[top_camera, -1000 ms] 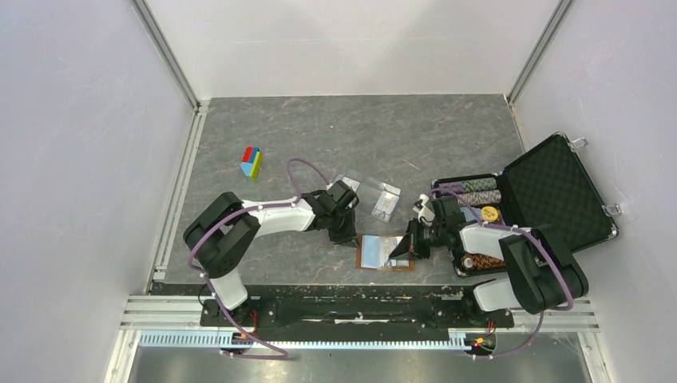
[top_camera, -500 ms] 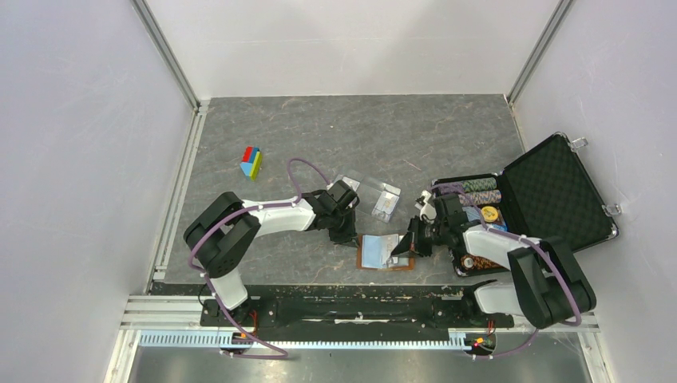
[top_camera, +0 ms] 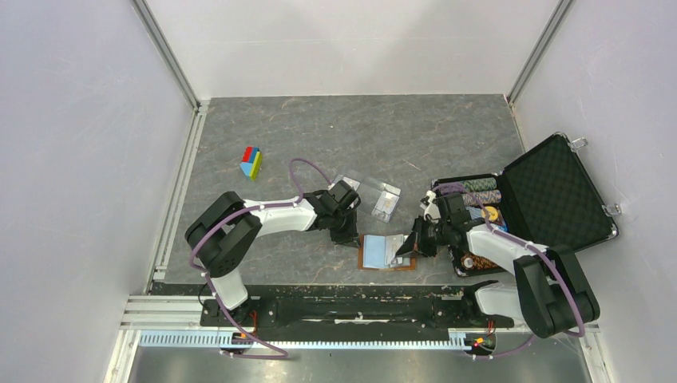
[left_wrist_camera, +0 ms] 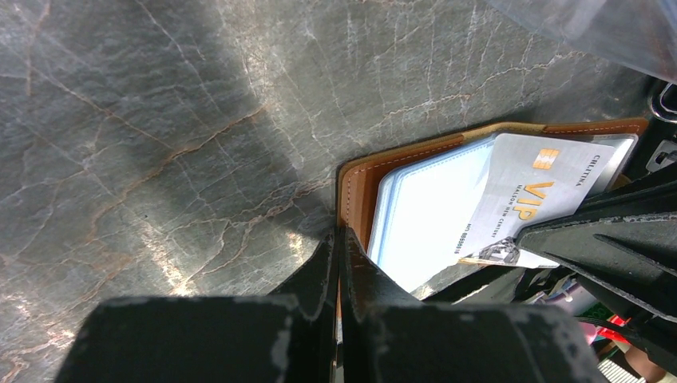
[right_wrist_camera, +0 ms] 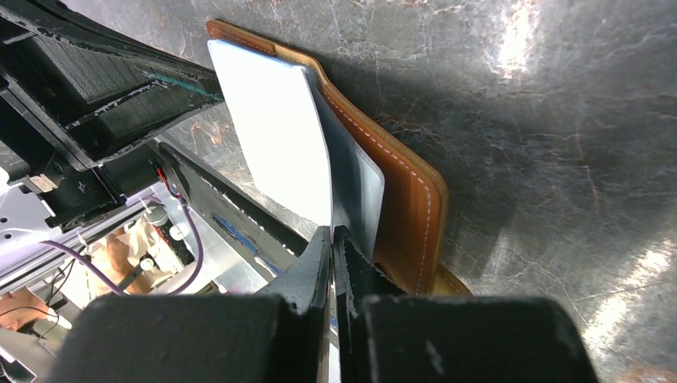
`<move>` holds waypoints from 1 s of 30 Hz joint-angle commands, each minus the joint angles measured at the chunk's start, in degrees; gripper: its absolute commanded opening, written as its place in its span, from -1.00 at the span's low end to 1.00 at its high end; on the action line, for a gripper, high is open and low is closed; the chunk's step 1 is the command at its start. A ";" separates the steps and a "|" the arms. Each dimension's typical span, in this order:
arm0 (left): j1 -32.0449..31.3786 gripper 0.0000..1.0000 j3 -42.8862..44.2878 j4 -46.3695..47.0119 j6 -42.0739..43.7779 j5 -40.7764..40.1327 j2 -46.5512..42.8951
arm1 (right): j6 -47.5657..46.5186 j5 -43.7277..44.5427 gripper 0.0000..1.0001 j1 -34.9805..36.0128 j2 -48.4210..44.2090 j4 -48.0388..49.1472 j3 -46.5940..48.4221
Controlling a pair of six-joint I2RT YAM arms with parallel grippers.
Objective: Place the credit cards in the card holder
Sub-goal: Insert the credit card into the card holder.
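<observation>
the wallet (right_wrist_camera: 407,207) lies open and flat on the table (left_wrist_camera: 160,120), near the front edge between the two arms, inner side up. a white card (left_wrist_camera: 543,187) printed "vip" is held slanted over the open inside, not yet tucked into any pocket. under it shows a pale blue sheet (left_wrist_camera: 423,219), card or sleeve i cannot tell. the left pincer (left_wrist_camera: 338,255) is pressed together on the wallet's left rim, pinching the leather and so anchoring it. the right pincer (right_wrist_camera: 331,239) comes in from the other side, its fingers closed on the card's edge. so the step in hand looks like the insertion itself: card gripped, wallet steadied. the next move, as i judge it, calls for squaring the card to the pocket mouth, laying its leading edge low and flat, and sliding it in toward the left while the left arm resists the push. a skewed entry could jam the card or drag the wallet along.
</observation>
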 commanded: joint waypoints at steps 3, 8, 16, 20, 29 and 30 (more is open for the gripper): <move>-0.60 -0.96 0.54 -1.63 0.18 -0.89 1.50 | -2.82 1.85 -1.00 -0.36 1.46 -3.25 2.19; -0.57 -0.96 0.76 -1.63 0.38 -0.70 1.67 | -4.29 -0.89 -1.00 -0.36 3.74 -0.81 2.08; -0.69 -0.96 0.76 -1.68 0.38 -0.86 1.63 | -4.24 -4.07 -1.00 -0.36 5.44 4.17 0.07; -0.69 -0.95 0.85 -1.63 0.38 -0.85 1.71 | -3.52 -4.71 -1.00 -0.36 5.99 4.95 -1.19; -0.69 -0.96 1.02 -1.65 0.38 -0.77 1.86 | -2.13 -6.16 -1.00 -0.30 5.80 7.02 -3.16; -0.69 -0.96 1.02 -1.64 0.45 -0.83 1.96 | -2.17 -6.21 -1.00 -0.35 5.90 7.02 -3.12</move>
